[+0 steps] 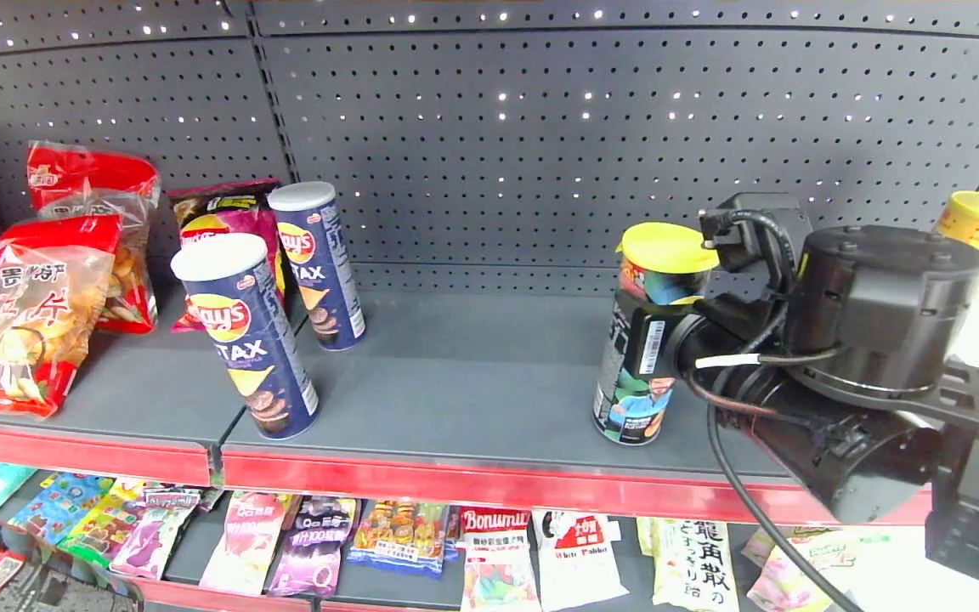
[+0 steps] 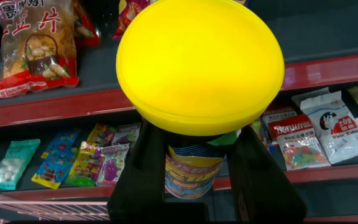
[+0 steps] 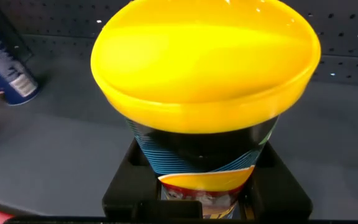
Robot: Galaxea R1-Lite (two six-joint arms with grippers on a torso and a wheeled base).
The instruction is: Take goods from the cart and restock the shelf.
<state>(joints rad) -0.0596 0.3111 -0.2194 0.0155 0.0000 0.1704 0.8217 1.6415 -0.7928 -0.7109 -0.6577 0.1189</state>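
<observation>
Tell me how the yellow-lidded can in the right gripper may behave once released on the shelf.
The yellow-lidded can is tall and narrow, so it may tip if nudged high up. It looks like a stiff tube, so the right gripper probably will not crush it. Being round, it would likely roll if it fell.

Grey pegboard (image 1: 540,144) at the back. To the left, front red snack bag (image 1: 26,314) leaning, rear red snack bag (image 1: 99,212) behind it, purple crisp bag (image 1: 226,221) beside those. Nearer blue tube (image 1: 243,336) upright by the front edge, farther blue tube (image 1: 317,265) upright just beside the purple crisp bag. Below, row of small colourful packets (image 1: 396,531) leaning back.
</observation>
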